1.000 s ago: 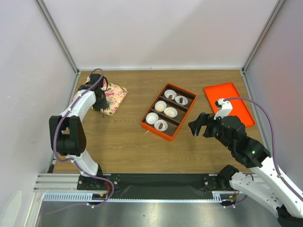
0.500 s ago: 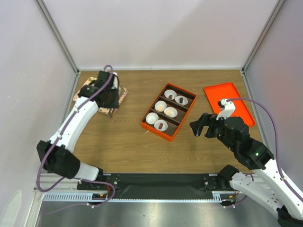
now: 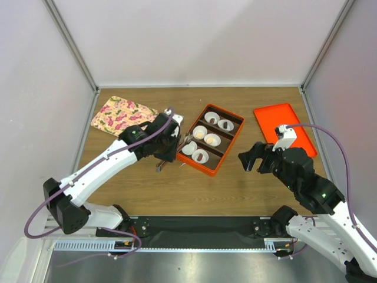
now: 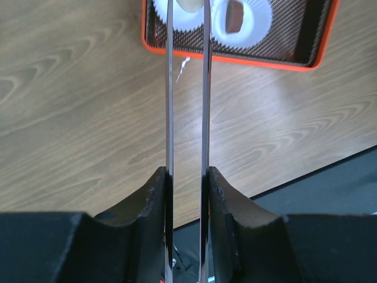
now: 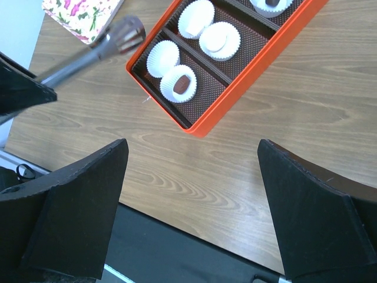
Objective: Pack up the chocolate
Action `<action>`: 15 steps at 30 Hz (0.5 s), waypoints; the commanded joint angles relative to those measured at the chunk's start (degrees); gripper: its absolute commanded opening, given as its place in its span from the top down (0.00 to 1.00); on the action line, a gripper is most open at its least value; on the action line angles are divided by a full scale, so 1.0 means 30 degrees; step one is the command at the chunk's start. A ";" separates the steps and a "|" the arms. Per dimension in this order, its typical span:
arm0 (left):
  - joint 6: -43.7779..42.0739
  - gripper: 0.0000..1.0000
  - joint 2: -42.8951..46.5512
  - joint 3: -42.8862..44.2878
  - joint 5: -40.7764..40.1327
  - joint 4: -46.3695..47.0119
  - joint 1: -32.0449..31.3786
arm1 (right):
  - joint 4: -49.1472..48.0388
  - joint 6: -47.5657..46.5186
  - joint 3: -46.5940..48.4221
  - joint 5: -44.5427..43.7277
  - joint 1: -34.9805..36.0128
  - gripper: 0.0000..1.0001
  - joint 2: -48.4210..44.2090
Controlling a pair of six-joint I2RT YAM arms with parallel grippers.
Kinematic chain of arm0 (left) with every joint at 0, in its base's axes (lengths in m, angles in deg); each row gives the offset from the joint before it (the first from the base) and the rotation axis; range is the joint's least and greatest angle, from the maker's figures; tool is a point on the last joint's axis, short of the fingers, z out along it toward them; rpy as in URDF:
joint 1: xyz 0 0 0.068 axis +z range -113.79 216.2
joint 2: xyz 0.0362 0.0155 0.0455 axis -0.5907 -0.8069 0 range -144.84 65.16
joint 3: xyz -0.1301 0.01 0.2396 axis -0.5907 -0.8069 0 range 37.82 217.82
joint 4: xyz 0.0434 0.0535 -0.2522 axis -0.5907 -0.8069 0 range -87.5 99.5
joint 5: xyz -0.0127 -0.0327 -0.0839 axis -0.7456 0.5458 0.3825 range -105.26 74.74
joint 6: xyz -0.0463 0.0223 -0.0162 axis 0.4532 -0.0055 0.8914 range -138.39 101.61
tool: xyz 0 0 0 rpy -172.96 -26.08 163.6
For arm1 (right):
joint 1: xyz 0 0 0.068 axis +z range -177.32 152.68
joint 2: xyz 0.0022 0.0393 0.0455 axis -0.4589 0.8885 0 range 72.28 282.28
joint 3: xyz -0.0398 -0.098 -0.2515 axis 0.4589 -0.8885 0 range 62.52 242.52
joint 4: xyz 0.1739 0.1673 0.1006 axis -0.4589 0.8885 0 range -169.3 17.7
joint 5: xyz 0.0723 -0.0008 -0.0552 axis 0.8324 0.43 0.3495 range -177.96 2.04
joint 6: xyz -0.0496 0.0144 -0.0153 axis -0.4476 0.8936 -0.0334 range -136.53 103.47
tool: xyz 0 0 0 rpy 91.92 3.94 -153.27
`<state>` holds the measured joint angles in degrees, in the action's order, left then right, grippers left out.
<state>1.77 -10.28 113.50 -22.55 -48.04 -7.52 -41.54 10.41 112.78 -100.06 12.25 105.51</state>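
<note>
Well left of the orange box (image 3: 228,148), the floral mat (image 3: 122,113) lies clear. My left gripper (image 4: 187,188) is clamped on metal tongs (image 4: 169,88), whose tips reach over the box's left edge, pinching what may be a pale chocolate (image 4: 188,5). More chocolate, dark and pale, sits in white cups (image 5: 163,56) inside the box. Right of the box is bare wood, where my right gripper (image 5: 194,200) hangs with its fingers wide apart.

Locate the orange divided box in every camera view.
Top external: orange divided box at the table's centre, slightly right.
Left wrist: box at the top edge, only its near end showing.
Right wrist: box at upper centre, running off the top right.
Shared landmark: the dark chocolate in the box's nearest compartment.
</note>
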 commanded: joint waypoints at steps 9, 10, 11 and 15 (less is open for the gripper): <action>0.0838 0.71 -0.1483 -0.1437 -0.0002 0.2449 -0.0541 | 0.0246 0.0161 0.0708 -0.0567 -0.0036 0.03 -0.0355; 0.0867 0.71 -0.1600 -0.1524 -0.0147 0.2509 -0.0542 | 0.0246 0.0161 0.0708 -0.0538 -0.0036 0.03 -0.0326; 0.0896 0.71 -0.1921 -0.1583 -0.0293 0.2568 -0.0542 | 0.0217 0.0161 0.0708 -0.0567 -0.0036 0.03 -0.0268; 0.0808 0.68 -0.2479 -0.1497 -0.0675 0.2773 -0.0572 | 0.0129 0.0074 0.0766 -0.0537 -0.0036 0.03 -0.0238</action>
<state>3.26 -17.16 108.74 -22.81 -42.64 -8.74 -40.14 10.43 112.78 -100.65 12.25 104.92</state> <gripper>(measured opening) 0.350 0.972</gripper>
